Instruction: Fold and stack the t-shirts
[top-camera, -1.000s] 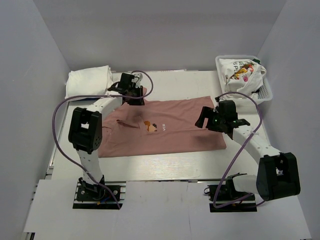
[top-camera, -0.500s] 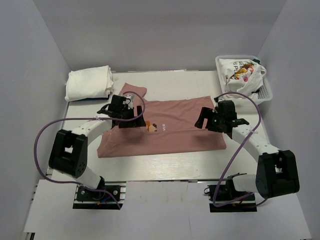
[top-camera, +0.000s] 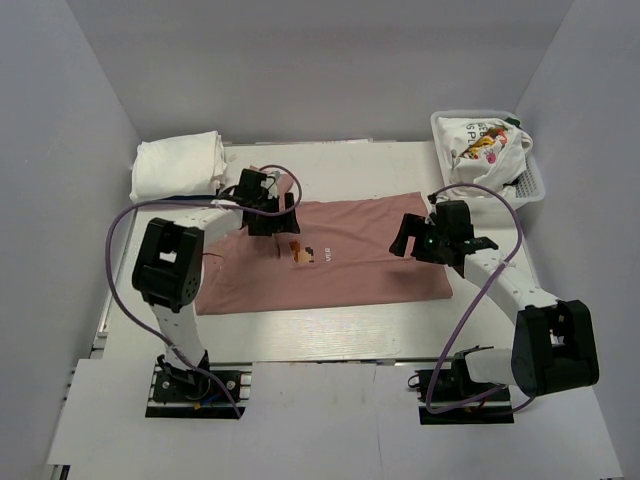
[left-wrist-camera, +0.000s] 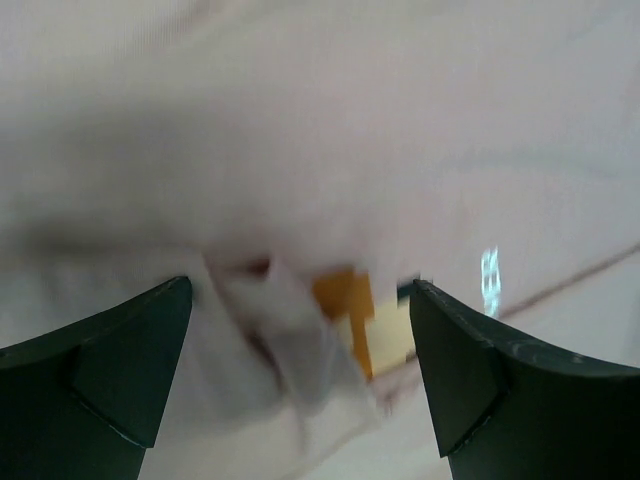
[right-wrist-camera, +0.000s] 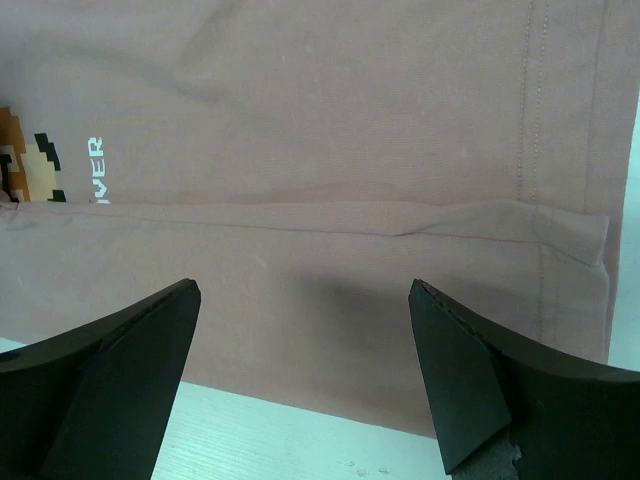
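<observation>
**Overhead view.** The dusty-pink cotton t-shirt (top-camera: 350, 265) lies spread flat on the white counter (top-camera: 340, 325) between the two arms. The left pincer (top-camera: 275, 218) hovers over its upper left part, jaws spread wide. A second ago it was at the shirt's far left corner with jaws drawn closer. Since then it has opened, swung toward the near edge and returned. The right pincer (top-camera: 441, 240), likewise spread and holding nothing, has barely shifted above the shirt's right end. A pile of folded white t-shirts (top-camera: 178, 165) sits at the far left. A white t-shirt with colourful print (top-camera: 480, 145) waits in the white plastic mesh basket (top-camera: 535, 190).

**Left wrist view.** Blurred. The fingers (left-wrist-camera: 110, 360) stand apart over pink cloth, with the orange pixel print (left-wrist-camera: 345, 310) showing between them. Nothing is pinched.

**Right wrist view.** A lengthwise crease (right-wrist-camera: 300, 208) runs across to the hem (right-wrist-camera: 575, 235).

**Judgement.** One fold appears laid and released. The shirt is not yet compact, so a fresh grip is needed before stacking.
</observation>
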